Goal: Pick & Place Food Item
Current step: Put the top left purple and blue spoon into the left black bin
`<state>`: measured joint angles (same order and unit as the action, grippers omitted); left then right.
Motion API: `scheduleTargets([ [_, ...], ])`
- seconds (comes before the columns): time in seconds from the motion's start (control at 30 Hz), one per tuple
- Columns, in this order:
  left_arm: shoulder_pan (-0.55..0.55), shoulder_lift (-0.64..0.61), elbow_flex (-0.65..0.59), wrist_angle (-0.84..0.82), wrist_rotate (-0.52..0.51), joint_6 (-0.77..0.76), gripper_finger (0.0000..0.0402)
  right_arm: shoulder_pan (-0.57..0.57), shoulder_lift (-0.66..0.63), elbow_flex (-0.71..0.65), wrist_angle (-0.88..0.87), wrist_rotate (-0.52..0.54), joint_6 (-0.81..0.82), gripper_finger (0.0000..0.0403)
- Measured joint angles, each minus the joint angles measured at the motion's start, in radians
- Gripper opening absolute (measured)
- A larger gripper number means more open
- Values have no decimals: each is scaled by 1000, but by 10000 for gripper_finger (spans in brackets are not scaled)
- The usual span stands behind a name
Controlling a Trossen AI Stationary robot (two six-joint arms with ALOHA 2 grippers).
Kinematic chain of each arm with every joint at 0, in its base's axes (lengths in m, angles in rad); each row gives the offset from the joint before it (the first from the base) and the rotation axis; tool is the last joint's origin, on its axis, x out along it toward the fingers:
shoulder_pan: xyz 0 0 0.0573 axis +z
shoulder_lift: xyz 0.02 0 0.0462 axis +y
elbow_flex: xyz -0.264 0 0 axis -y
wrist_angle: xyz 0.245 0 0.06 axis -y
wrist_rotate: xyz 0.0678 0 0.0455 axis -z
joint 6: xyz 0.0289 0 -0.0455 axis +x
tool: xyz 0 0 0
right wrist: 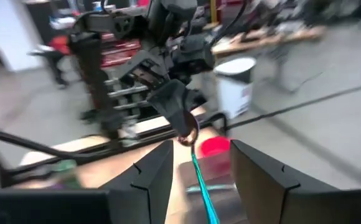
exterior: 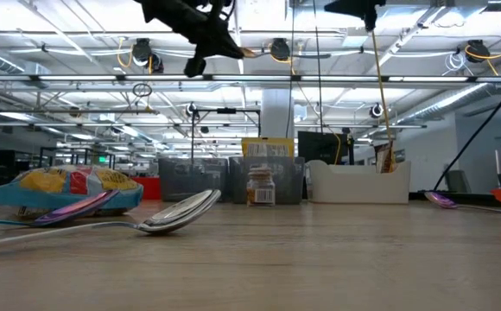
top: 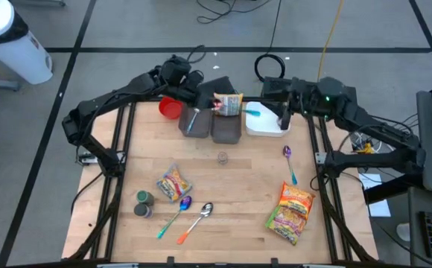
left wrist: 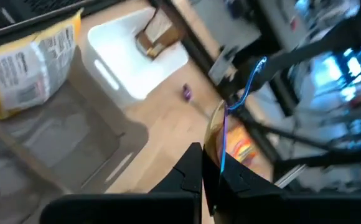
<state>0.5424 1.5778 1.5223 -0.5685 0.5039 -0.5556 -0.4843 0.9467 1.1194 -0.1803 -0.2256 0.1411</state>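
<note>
Left gripper (left wrist: 213, 171) was clamped on a teal-handled spoon (left wrist: 221, 134) above the grey bins (top: 214, 125). Right gripper (right wrist: 196, 165) stood half open, empty. Release into a bin seemed next.

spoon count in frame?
5 seen, maybe more hidden: purple spoon and silver spoon lying at the table's front left, another purple spoon right of centre, one in the left grey bin, and a teal-handled one over the white bin.

Left end effector (top: 210, 103) clamped, right end effector (top: 281, 119) parted.
</note>
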Motion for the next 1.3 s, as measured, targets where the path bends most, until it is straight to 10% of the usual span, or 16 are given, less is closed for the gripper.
scheduleTargets([
  [0.2, -64, -2, 76, -127, -109, 145, 6, -154, 121, 0, 6, -343, 191, 150],
  [0.63, -88, 4, 335, -577, -201, 303, 6, -173, 333, 1, 409, -589, 462, 151],
  [1.3, -204, 166, 357, -628, -157, 305, 6, -16, 516, 0, 468, -582, 472, 134],
])
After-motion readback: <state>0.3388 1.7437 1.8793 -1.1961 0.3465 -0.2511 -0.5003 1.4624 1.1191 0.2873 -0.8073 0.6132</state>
